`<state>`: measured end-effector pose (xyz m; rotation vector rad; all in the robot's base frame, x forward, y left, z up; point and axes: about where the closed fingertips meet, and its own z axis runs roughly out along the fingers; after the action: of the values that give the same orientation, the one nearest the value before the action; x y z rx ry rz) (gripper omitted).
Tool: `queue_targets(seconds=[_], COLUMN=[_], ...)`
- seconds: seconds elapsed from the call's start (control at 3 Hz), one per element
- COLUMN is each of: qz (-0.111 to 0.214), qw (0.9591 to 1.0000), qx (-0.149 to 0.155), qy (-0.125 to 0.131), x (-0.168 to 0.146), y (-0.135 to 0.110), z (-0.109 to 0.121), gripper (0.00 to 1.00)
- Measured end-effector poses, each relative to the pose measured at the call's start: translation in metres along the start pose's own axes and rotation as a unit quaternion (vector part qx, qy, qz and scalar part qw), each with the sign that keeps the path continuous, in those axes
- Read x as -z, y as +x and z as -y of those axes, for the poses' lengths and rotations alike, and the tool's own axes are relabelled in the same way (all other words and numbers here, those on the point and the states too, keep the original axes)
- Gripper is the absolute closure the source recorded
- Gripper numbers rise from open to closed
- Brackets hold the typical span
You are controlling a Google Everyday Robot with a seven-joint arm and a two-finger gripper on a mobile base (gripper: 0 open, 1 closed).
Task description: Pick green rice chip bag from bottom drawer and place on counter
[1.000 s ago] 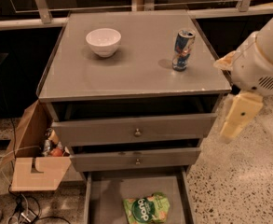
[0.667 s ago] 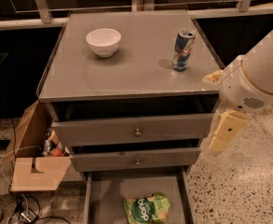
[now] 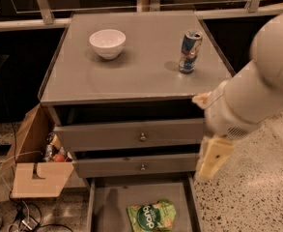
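One small, crinkly light-green snack bag (image 3: 151, 216) with a dark green round logo, lying flat on the plain grey floor of the shallow, pulled-out bottom drawer (image 3: 107, 204), at the lower middle of the frame and toward the drawer's right half. Untouched, and apart from any hardware. Probably very light, soft and air-puffed, with a slick film skin. Likely to crumple, slide or tip under a careless pinch, and full of brittle chips besides. Best taken, at a guess, from above, across the middle of its body or by a crimped end seam, with gentle closing force.

Up and to the right of the bag, a cream-yellow end effector (image 3: 212, 157), hanging from a bulky white arm (image 3: 257, 88) that enters from the right edge. Sits beside the right front corner of the cabinet, level with the two upper grey drawers (image 3: 131, 135) and above the bottom drawer's right wall. Holds nothing visible. How far open: fully.

Above, the flat grey desk (image 3: 146, 79) topping the cabinet, carrying a white ceramic bowl (image 3: 107, 42) at upper left and a blue-and-silver drink can (image 3: 190, 51) at upper right. Well apart from each other, with room between and in front for the bag. At lower left, an open brown cardboard box (image 3: 35, 170) on the floor.
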<state>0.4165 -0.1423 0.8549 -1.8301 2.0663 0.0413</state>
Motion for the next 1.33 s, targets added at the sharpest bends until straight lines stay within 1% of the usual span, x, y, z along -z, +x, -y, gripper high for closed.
queue_targets(seconds=[0.33, 0.67, 1.0, 1.33], qz=[-0.018, -0.027, -0.034, -0.034], qw=[0.9994, 0.9986, 0.9979, 0.9979], qx=[0.014, 0.025, 0.033, 0.033], qy=[-0.025, -0.038, -0.044, -0.044], x=[-0.059, -0.101, -0.131, -0.131], y=[-0.006, -0.006, 0.018, 0.018], z=[-0.02, -0.024, -0.059, -0.059], gripper=[0.0, 0.0, 0.0, 0.0])
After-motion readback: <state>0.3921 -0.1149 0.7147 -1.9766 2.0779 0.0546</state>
